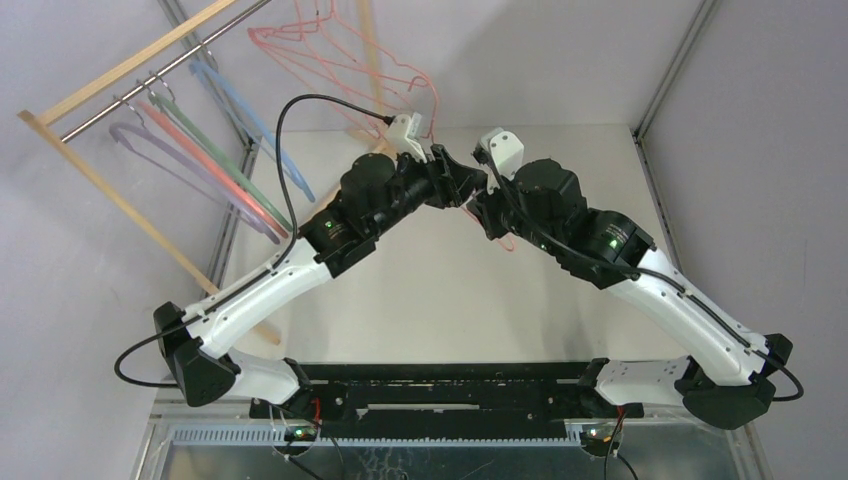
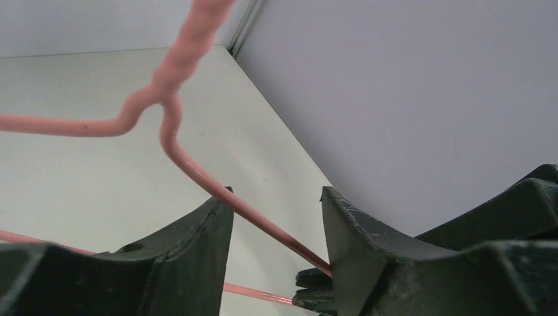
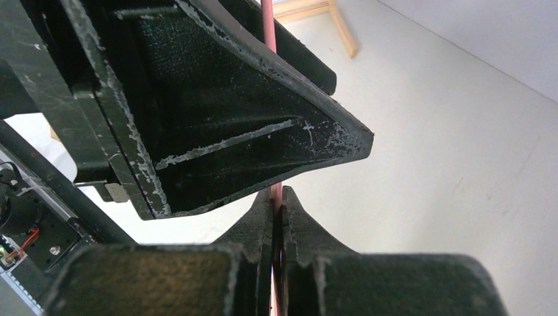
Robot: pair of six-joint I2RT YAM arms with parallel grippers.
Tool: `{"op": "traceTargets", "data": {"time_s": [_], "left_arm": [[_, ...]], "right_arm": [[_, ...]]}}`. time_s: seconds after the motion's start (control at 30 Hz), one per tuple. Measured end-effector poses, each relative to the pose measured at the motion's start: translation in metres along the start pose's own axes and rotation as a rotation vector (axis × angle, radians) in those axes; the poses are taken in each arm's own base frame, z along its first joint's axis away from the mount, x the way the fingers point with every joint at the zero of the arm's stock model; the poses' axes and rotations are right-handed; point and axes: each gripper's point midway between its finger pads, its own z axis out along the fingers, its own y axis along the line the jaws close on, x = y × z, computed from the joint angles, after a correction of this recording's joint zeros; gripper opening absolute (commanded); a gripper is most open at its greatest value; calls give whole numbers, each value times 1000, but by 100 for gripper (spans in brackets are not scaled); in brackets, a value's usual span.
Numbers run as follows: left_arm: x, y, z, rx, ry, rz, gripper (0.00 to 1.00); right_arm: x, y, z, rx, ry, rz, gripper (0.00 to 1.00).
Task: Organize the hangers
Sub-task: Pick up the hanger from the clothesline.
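A thin pink wire hanger (image 2: 172, 112) is held between both arms over the middle of the table; a loop of it shows under the right arm (image 1: 511, 242). My right gripper (image 3: 278, 199) is shut on its wire (image 3: 268, 26). My left gripper (image 2: 276, 201) is open, and the wire runs through the gap between its jaws. The two grippers meet tip to tip, left (image 1: 462, 180) and right (image 1: 482, 200). More pink wire hangers (image 1: 330, 55) hang at the back. Lilac (image 1: 160, 150), pink (image 1: 205, 160), green (image 1: 225, 150) and blue (image 1: 250, 120) hangers hang on the rod.
The light wooden rack frame (image 1: 110, 190) with its metal rod (image 1: 130, 95) stands at the back left; one wooden foot shows in the right wrist view (image 3: 343, 29). Grey walls close the table (image 1: 420, 300) at the left, back and right.
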Motion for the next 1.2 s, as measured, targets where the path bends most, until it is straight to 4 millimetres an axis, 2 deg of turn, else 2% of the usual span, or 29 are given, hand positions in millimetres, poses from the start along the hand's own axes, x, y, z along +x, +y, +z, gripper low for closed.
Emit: {"op": "traceTargets", "data": {"time_s": [0.2, 0.4, 0.43, 0.53, 0.57, 0.63, 0.93, 0.97, 1.03, 1.1, 1.2], "left_arm": [[-1, -5, 0, 7, -9, -16, 54], [-4, 1, -2, -36, -30, -16, 56], [-4, 2, -3, -42, -32, -16, 52], [-6, 3, -7, -49, -40, -19, 4], [-5, 4, -8, -57, -37, -21, 1], [-11, -10, -8, -9, -60, -58, 0], [-12, -12, -11, 0, -76, -40, 0], [-13, -12, -11, -2, -78, -40, 0], [-13, -11, -12, -8, -84, -40, 0], [-11, -3, -13, -42, -86, -26, 0], [-2, 15, -16, -109, -65, 0, 0]], "right_arm": [[-2, 0, 1, 5, -8, -1, 0], [-4, -1, 15, 27, -7, -11, 0], [-3, 0, 17, 27, -3, -12, 0], [-2, 1, 22, 27, 3, -15, 0], [-4, 1, 23, 27, -3, -13, 0], [-4, 2, 26, 26, 1, -11, 0], [-5, 3, 27, 20, -3, -12, 2], [-5, 4, 27, 18, -2, -12, 16], [-6, 4, 26, 15, -4, -11, 55], [-7, 3, 24, 20, -10, -18, 73], [-18, -2, 13, 37, -57, -3, 91]]}}
